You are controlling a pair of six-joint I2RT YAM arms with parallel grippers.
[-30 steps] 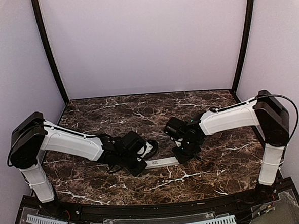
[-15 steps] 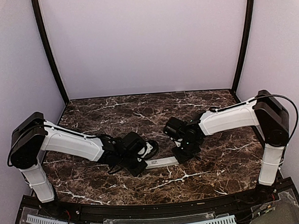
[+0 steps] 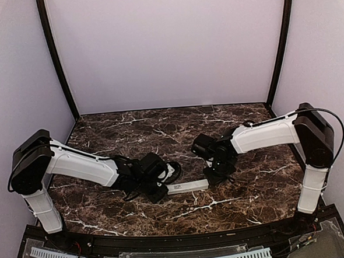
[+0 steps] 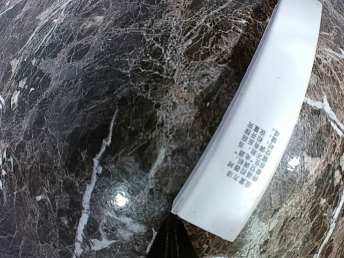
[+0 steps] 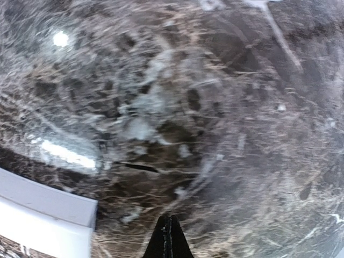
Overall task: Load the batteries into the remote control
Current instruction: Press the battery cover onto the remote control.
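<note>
The white remote control (image 3: 188, 186) lies flat on the marble table between the two grippers. In the left wrist view it (image 4: 263, 123) runs from the top right to the lower middle, printed text up. My left gripper (image 4: 171, 242) is shut and empty, its tip at the remote's near end. My right gripper (image 5: 169, 239) is shut and empty, just right of the remote's other end (image 5: 43, 220). In the top view the left gripper (image 3: 162, 191) sits at the remote's left end and the right gripper (image 3: 216, 176) at its right end. No batteries show in any view.
The dark marble table (image 3: 172, 135) is enclosed by pale walls at the back and sides. A black ring-shaped part sits on the left gripper.
My right gripper has shifted slightly to the right, off the remote's right end. The remote lies as before. The left arm has hardly moved.
</note>
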